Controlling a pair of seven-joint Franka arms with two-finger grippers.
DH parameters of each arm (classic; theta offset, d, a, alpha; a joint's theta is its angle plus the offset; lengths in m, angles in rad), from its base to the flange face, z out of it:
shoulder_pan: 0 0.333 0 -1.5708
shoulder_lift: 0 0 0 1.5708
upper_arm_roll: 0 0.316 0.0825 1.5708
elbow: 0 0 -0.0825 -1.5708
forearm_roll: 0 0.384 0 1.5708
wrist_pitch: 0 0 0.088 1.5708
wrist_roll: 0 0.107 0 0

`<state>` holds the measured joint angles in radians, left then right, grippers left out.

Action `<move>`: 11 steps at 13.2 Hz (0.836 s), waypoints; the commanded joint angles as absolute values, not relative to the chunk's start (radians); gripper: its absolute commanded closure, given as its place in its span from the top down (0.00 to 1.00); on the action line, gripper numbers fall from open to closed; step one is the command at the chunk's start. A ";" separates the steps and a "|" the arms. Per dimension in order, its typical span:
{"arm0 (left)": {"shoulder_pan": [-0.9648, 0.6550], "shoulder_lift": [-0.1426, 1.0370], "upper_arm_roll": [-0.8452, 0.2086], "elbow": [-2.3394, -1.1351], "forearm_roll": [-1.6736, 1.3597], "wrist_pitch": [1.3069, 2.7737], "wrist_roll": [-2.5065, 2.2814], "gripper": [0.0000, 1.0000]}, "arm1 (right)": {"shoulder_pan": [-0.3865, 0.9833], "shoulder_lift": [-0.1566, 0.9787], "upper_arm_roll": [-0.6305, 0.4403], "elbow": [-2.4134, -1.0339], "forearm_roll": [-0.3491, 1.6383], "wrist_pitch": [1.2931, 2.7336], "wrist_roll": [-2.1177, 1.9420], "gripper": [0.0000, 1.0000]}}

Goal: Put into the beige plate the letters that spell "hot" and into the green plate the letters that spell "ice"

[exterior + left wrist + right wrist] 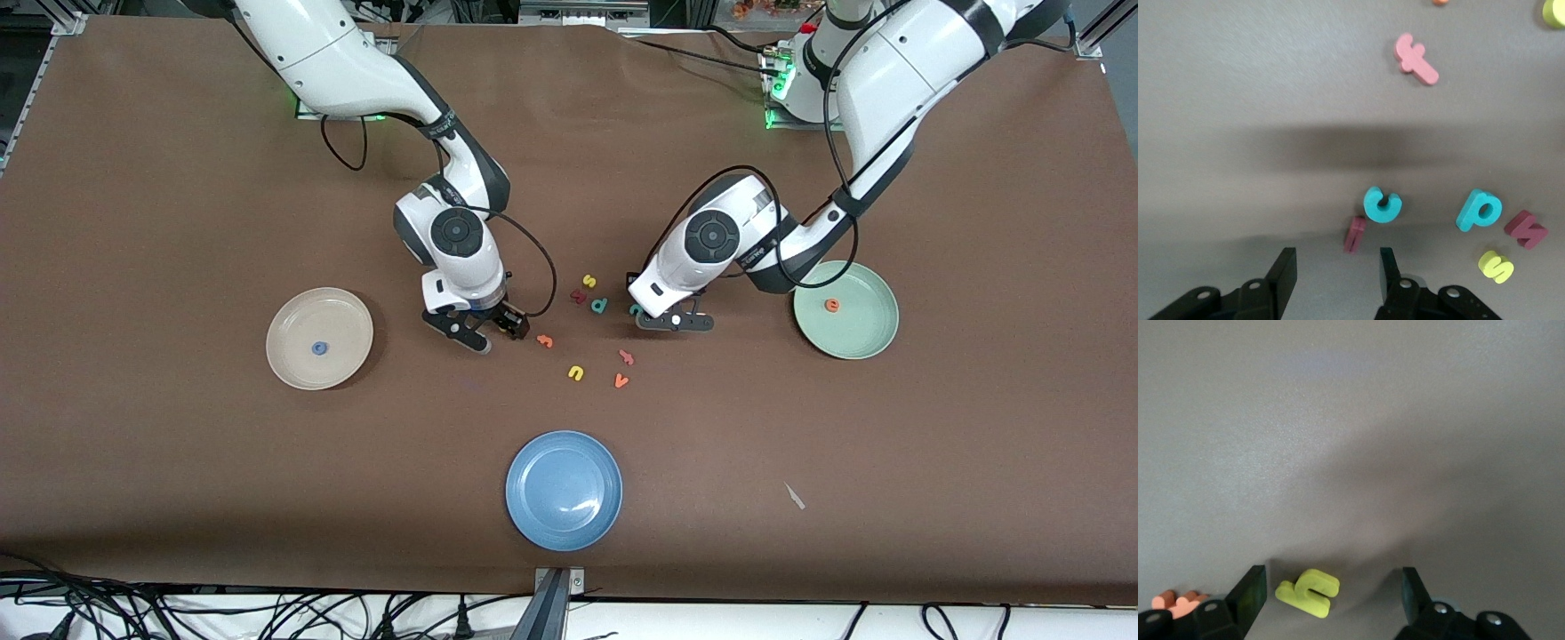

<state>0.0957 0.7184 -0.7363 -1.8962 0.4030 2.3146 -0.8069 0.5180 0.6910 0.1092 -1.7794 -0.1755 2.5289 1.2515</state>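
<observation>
The beige plate (pixel 293 313) holds the blue o (pixel 318 348). In the green plate (pixel 867 333) lies the orange e (pixel 832 305). My left gripper (pixel 671 322) (pixel 1336 270) hangs open low over the table. The dark red i (pixel 1354 234) lies just ahead of its gap, touching the teal c (pixel 1382 205) (pixel 637 310). My right gripper (pixel 498 336) (pixel 1331 587) is open low over the table, with the yellow h (pixel 1308 592) lying flat between its fingers, untouched. The orange t (pixel 544 340) (pixel 1179 601) lies just beside it. In the front view the h and i are hidden.
Loose letters lie between the grippers: yellow s (pixel 589 281), dark red k (pixel 579 296), teal p (pixel 599 305), pink f (pixel 627 357), yellow u (pixel 576 372), orange v (pixel 621 381). A blue plate (pixel 564 489) sits nearer the front camera.
</observation>
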 commanded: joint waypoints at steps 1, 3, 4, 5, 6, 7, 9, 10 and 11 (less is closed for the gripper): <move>0.088 0.758 -0.738 -1.879 0.396 2.316 -0.776 0.56 | 0.532 0.722 0.100 -1.743 -0.202 2.534 1.282 0.90; 0.058 0.759 -0.703 -1.879 0.428 2.316 -0.781 0.54 | 0.534 0.735 0.100 -1.727 -0.204 2.534 1.299 0.90; 0.057 0.761 -0.701 -1.878 0.428 2.318 -0.781 0.53 | 0.537 0.739 0.100 -1.726 -0.206 2.534 1.299 0.90; 0.055 0.764 -0.701 -1.873 0.428 2.318 -0.782 0.53 | 0.538 0.741 0.098 -1.724 -0.209 2.534 1.304 0.90; 0.054 0.787 -0.701 -1.847 0.429 2.321 -0.791 0.52 | 0.541 0.741 0.098 -1.726 -0.210 2.534 1.325 0.90; 0.051 0.799 -0.701 -1.827 0.428 2.324 -0.795 0.52 | 0.548 0.747 0.100 -1.724 -0.212 2.534 1.339 0.86; 0.040 0.801 -0.701 -1.819 0.426 2.324 -0.795 0.48 | 0.549 0.752 0.100 -1.724 -0.213 2.536 1.339 0.72; 0.040 0.802 -0.700 -1.818 0.426 2.324 -0.795 0.45 | 0.549 0.752 0.100 -1.726 -0.222 2.536 1.342 0.64; 0.040 0.802 -0.699 -1.818 0.426 2.324 -0.795 0.40 | 0.549 0.752 0.100 -1.724 -0.224 2.536 1.344 0.61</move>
<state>0.0541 0.7860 -0.7063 -1.8443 0.4133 2.3246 -0.7985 0.5347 0.7194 0.1062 -1.7444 -0.1947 2.5298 1.3061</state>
